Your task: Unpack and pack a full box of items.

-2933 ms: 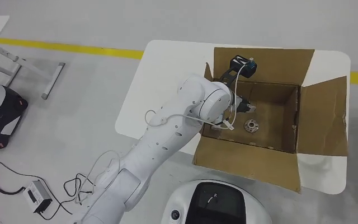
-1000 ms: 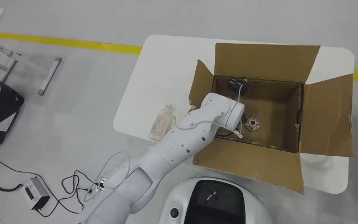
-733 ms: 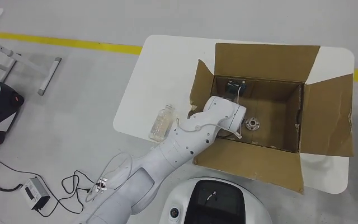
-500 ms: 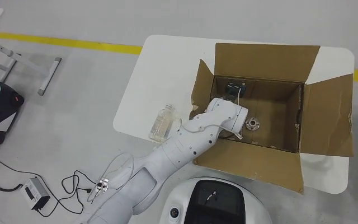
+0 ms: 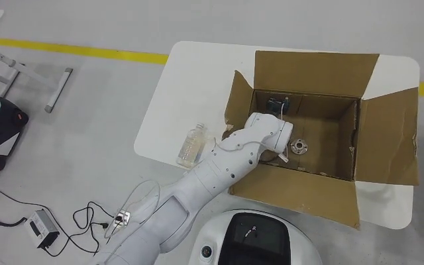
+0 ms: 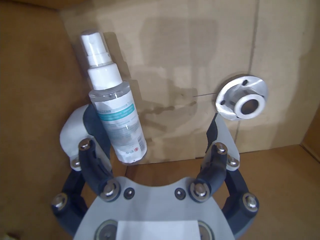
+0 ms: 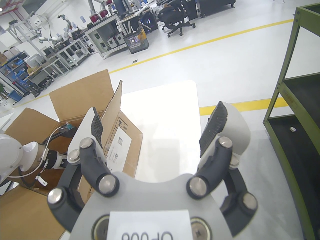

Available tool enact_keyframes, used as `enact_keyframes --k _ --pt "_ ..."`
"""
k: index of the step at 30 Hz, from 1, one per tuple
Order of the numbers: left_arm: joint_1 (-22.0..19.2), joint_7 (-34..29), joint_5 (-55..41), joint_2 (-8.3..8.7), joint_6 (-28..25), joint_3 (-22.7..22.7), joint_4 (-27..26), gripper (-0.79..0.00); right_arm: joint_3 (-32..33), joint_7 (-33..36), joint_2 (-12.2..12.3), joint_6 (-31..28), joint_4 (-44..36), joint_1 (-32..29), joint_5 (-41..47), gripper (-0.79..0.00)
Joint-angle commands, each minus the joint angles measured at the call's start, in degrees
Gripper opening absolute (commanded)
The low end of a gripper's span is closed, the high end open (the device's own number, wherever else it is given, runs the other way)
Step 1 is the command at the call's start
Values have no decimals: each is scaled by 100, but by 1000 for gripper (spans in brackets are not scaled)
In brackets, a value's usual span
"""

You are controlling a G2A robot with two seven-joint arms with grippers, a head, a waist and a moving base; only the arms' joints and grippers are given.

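Observation:
An open cardboard box (image 5: 306, 71) stands on the white table (image 5: 192, 86). My left arm reaches into it near its left wall. In the left wrist view my left gripper (image 6: 150, 118) is open low inside the box. A clear spray bottle (image 6: 117, 116) with a white nozzle and teal label lies against one of its fingers (image 6: 75, 123), not clamped. A round metal flange (image 6: 241, 99) lies on the box floor just beyond the other finger, and shows in the top view as the flange (image 5: 299, 145). My right gripper (image 7: 157, 113) is open and empty, up in the air beside the table.
A clear plastic bottle (image 5: 190, 144) lies on the table left of the box. Four box flaps stand open. In the right wrist view a green cart (image 7: 287, 106) stands off to the side, beyond the box (image 7: 75, 111).
Since the earliest frame the left arm has dropped deeper into the box and shifted toward its left wall. Over the last second it has kept moving.

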Motion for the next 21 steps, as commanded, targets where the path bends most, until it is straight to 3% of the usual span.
enact_keyframes --k 1,9,21 --pt "9 -19 -210 -22 -12 -70 -104 -12 0 0 0 0 0 0 -1 0" --pt "-106 -62 -198 -65 -107 -133 -427 0 0 0 0 0 0 0 -1 0" --pt "-152 95 -211 -186 -77 -76 292 0 0 0 0 0 0 0 -1 0"
